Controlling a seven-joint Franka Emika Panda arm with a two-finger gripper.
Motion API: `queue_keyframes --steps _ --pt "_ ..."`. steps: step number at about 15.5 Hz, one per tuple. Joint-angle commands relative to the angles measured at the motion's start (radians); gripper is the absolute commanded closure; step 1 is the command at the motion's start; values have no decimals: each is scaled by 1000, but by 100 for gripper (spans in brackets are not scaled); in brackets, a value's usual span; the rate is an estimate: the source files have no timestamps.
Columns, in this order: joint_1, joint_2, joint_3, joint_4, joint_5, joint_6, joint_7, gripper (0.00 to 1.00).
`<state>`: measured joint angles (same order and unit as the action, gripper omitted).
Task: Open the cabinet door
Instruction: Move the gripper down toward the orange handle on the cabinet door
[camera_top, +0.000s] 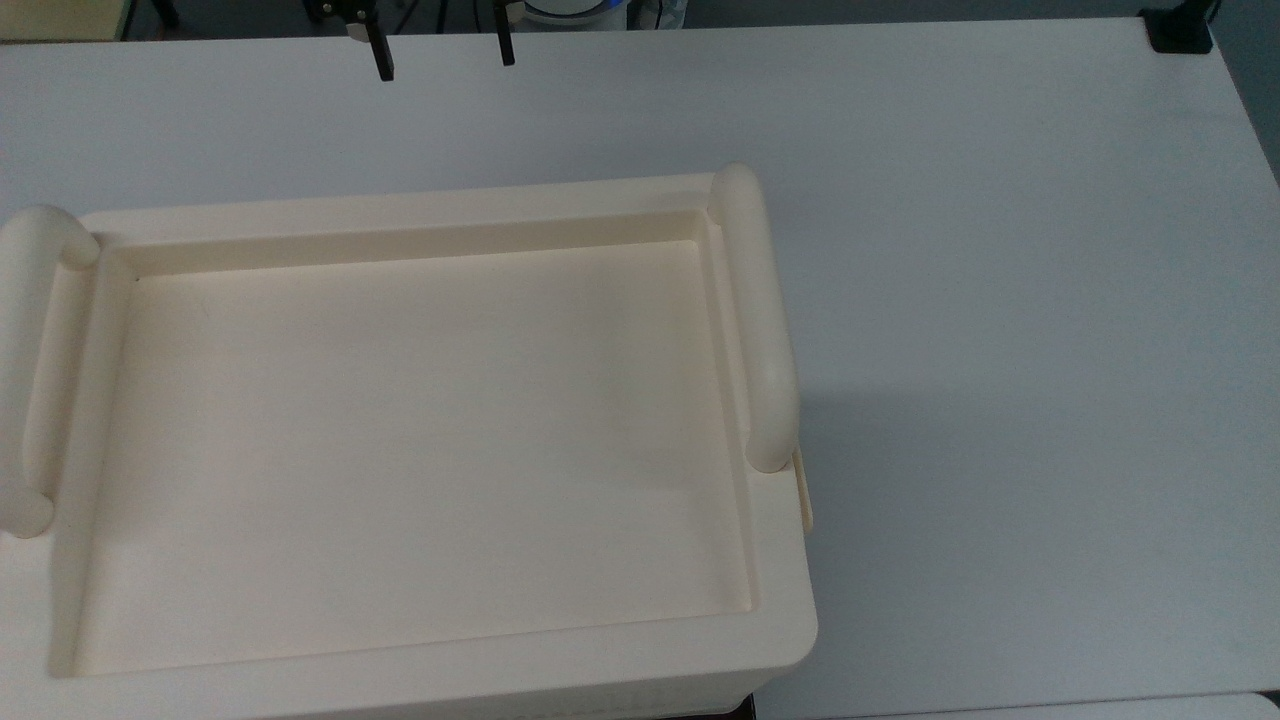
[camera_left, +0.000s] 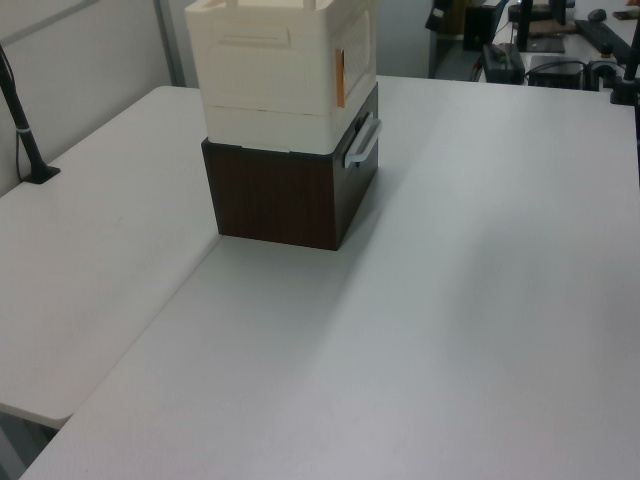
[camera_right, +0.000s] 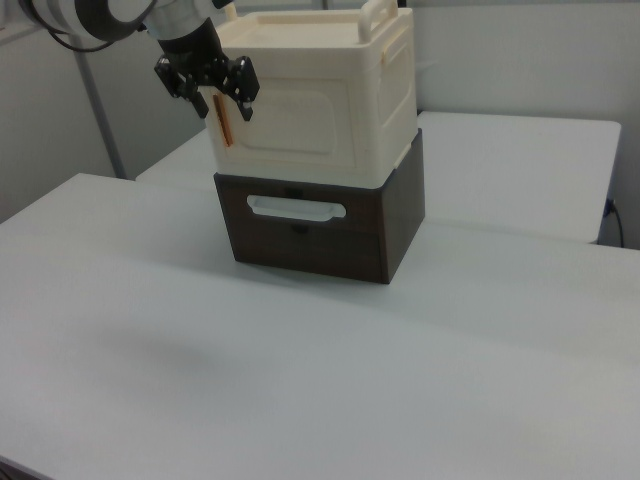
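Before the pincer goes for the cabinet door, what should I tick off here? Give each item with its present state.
1. Pincer open and empty: ok; fingers apart in the top view.
2. Door shut: ok, looks flush with the cream cabinet.
3. Orange tab at the door's edge unblocked: ok.
4. Pincer touching the door: cannot tell; it overlaps the edge in the right view.
5. Table in front free: ok.
6. Cabinet seated squarely on the brown drawer box: ok.

The arm (camera_right: 90, 15) reaches in from the right view's upper left, its gripper (camera_right: 222, 107) pointing downward with the two dark jaws spread apart, holding nothing.
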<state>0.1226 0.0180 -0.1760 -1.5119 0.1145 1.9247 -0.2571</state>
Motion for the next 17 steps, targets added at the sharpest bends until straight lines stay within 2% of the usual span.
queue_keyframes --steps 1,3,6,9,17 --pt "18 5 -14 -22 30 80 -5 36" --pt "20 13 -14 -22 57 98 -5 44" --pt "26 33 -13 -22 85 164 -5 47" --pt "34 57 -3 -22 117 241 -7 47" --pt "87 82 7 -24 137 356 -5 47"
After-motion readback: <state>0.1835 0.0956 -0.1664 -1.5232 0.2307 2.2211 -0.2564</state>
